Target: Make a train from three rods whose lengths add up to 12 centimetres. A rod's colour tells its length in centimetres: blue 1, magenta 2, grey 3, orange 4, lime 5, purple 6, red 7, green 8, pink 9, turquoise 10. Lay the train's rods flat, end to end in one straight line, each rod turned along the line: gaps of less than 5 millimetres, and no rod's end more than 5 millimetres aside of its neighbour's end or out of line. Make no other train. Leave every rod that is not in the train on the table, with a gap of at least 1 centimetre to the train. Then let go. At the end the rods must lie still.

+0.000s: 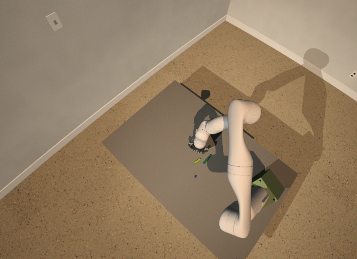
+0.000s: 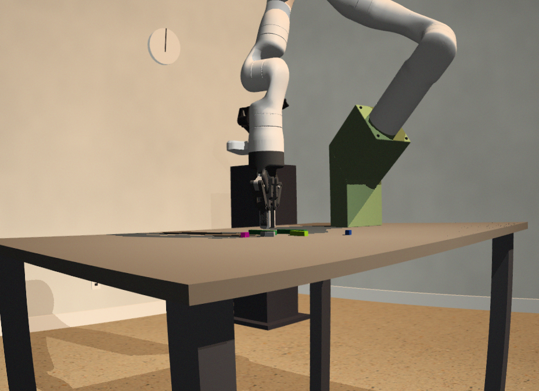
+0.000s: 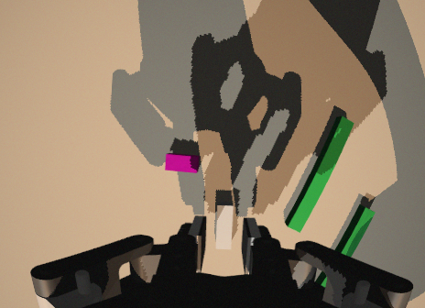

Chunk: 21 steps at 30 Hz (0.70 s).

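Note:
My gripper (image 3: 223, 232) points straight down with its fingers narrowly apart. A short grey rod (image 3: 225, 228) lies on the table between the fingertips, with a small gap on each side. In the side view the fingertips (image 2: 268, 223) stand just above the grey rod (image 2: 267, 233). A magenta rod (image 3: 182, 162) lies to the left of it, apart. Two green rods (image 3: 321, 174) (image 3: 354, 242) lie to the right. A lime rod (image 1: 197, 161) and a small blue rod (image 1: 195, 176) lie further along the table.
The arm's olive-green base block (image 2: 356, 182) stands at the table's far side. A dark box (image 2: 263, 195) stands behind the table. The table edges are far from the rods.

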Tool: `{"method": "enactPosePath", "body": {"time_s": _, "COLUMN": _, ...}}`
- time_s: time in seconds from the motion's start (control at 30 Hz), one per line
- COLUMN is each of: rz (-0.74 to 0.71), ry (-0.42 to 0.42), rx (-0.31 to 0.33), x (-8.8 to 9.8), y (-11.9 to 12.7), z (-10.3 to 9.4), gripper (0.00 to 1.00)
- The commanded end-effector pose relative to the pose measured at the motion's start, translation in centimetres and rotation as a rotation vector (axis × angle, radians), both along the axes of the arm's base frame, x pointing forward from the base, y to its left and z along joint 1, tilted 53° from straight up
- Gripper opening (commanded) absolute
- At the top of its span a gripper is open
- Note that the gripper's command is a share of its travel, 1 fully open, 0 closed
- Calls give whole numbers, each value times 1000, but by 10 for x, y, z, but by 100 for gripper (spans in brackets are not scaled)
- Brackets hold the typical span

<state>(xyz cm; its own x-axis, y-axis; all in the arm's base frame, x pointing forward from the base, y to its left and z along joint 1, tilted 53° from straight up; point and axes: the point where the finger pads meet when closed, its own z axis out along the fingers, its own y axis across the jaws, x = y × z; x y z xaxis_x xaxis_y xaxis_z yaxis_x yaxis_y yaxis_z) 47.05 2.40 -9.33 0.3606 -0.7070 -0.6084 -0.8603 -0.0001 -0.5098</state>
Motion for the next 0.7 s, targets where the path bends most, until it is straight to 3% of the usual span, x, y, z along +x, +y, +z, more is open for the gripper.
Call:
{"method": "enactPosePath", "body": {"time_s": 0.0, "rz": -1, "ry": -1, "rx": -1, "x": 0, "y": -1, "z": 0, "gripper": 24}}
{"method": "enactPosePath", "body": {"time_s": 0.67, "rz": -1, "ry": -1, "rx": -1, "x": 3, "y": 5, "z": -5, "gripper": 24}}
